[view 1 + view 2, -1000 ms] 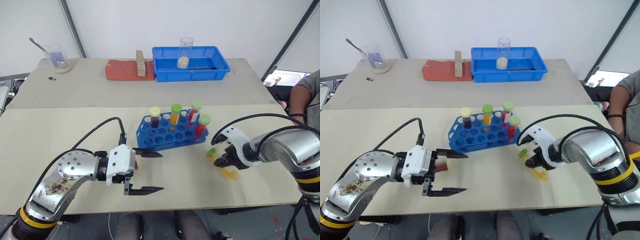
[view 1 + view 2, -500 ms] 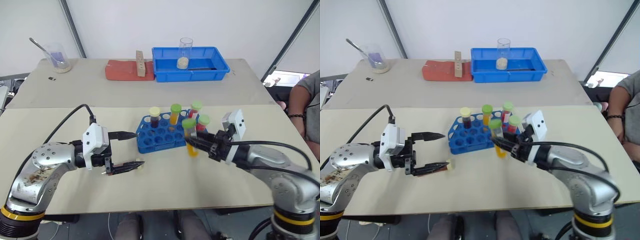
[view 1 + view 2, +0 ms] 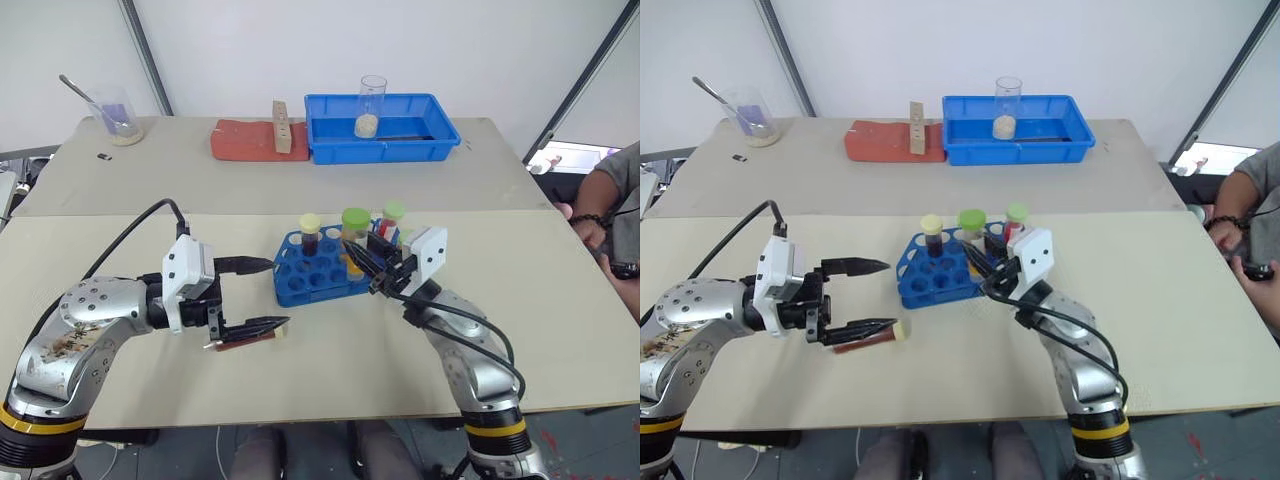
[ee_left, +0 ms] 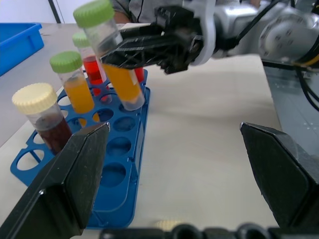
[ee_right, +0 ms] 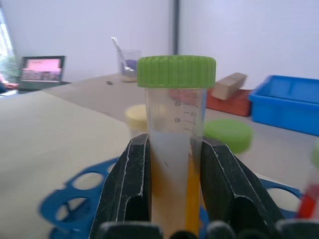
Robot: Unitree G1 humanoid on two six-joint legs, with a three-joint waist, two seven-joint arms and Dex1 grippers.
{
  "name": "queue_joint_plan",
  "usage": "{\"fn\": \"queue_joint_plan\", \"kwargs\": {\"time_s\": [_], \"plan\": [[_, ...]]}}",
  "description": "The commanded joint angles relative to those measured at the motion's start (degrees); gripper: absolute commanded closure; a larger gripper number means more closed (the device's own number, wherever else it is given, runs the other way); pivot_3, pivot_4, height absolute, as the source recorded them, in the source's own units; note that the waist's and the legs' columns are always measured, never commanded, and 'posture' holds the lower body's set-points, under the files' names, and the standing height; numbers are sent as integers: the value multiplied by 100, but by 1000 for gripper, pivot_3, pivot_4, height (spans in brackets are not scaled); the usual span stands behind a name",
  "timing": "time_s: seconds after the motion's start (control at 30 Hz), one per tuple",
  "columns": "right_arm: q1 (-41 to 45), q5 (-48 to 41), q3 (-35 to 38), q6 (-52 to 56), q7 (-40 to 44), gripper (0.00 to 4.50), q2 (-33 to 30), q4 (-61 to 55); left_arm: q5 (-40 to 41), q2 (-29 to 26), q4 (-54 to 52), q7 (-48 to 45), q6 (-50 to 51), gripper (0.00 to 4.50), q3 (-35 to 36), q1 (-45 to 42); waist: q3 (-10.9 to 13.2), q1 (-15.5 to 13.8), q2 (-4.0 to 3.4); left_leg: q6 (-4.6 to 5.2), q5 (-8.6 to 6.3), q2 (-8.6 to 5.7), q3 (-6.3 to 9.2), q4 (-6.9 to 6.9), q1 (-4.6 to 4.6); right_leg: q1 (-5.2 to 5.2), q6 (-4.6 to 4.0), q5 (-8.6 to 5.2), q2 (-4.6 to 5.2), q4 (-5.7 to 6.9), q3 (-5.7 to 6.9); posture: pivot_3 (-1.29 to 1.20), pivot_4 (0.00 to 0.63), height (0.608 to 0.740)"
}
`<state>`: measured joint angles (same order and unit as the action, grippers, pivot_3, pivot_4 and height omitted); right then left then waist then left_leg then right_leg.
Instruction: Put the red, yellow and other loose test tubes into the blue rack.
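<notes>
Right gripper (image 3: 362, 258) closed on yellow tube (image 4: 110, 57) above the blue rack (image 3: 322, 272), left gripper (image 3: 262, 294) open beside rack, dark tube (image 3: 868, 338) seemingly under its lower finger

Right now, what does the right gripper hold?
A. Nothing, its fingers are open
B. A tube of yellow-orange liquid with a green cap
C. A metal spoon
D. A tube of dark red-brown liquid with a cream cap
B: in the right wrist view the right gripper is shut on the yellow-orange tube with a green cap, held upright above the blue rack.
</notes>
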<state>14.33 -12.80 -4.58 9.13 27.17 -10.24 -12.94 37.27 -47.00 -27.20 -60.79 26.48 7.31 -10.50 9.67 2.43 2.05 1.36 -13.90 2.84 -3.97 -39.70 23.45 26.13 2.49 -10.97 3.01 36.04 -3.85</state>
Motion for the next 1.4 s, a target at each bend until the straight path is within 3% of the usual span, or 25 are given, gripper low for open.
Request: {"fn": "queue_joint_plan", "kwargs": {"time_s": [0.03,0.6,1.03,1.1,1.33,1.4], "plan": [[-9,178,70,-573,-148,3513,56,105,133,-11,-234,43,41,0,49,-59,0,1,0,0,0,0,0,0,0,0,-1,0,0,1,0,0,150,729],[-34,650,-320,-1104,-333,3513,238,511,182,-39,-240,62,142,0,-5,-188,0,14,0,-1,0,2,2,1,-8,-1,-9,-2,-3,8,0,0,150,729],[-440,297,-251,-1375,-139,3513,398,660,307,21,-229,267,352,0,65,-251,0,11,0,0,0,3,3,2,-10,-2,-5,1,-4,10,0,0,150,729],[-471,283,-243,-1413,-121,2463,403,639,310,-10,-227,260,370,0,64,-248,0,16,0,0,0,3,4,3,-10,-2,-4,2,-4,10,0,0,150,729],[-512,350,-311,-1389,73,81,226,586,249,-68,-195,288,394,0,66,-273,0,8,0,-1,1,3,4,1,-12,-3,-10,-4,-4,11,0,0,150,729],[-601,412,-340,-1329,158,33,48,461,211,-142,-224,277,417,0,62,-267,0,8,0,-1,1,2,3,0,-12,-5,-13,-6,-3,10,0,0,150,729]]}}
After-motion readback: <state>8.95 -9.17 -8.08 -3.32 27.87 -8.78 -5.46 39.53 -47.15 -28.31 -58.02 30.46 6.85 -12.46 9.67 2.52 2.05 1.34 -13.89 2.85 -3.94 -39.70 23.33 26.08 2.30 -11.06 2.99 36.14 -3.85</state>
